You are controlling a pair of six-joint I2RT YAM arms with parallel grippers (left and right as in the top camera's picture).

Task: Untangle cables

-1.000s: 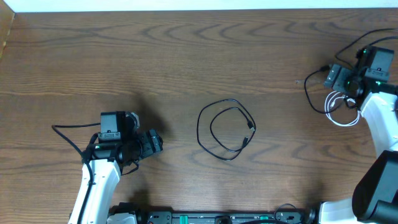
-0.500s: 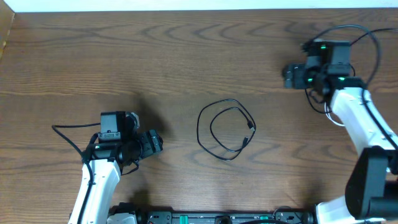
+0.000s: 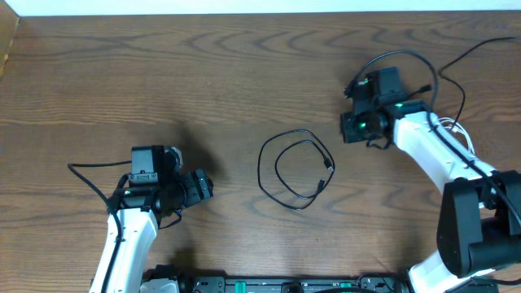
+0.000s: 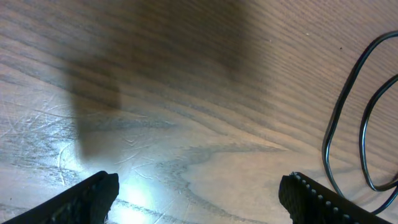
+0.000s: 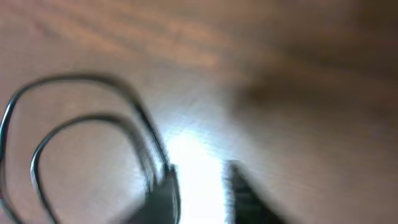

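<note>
A thin black cable (image 3: 293, 171) lies coiled in two loose loops at the table's middle. Part of a white cable (image 3: 456, 130) shows beside the right arm, mostly hidden by it. My left gripper (image 3: 203, 187) rests left of the coil, open wide over bare wood (image 4: 199, 199), with the black cable (image 4: 339, 118) at the right of its view. My right gripper (image 3: 346, 129) hovers just up and right of the coil. Its view is blurred: the fingers (image 5: 202, 193) stand a narrow gap apart with nothing between them, and the black loops (image 5: 74, 79) lie to their left.
The wooden table (image 3: 163, 81) stretches to a pale back edge. Thicker black arm wires (image 3: 472, 49) arc over the far right. The arms' base rail (image 3: 277, 285) runs along the front edge.
The right arm has swung from the far right edge leftward and down toward the coil, and its fingers have narrowed. The left arm and the black coil have not moved.
</note>
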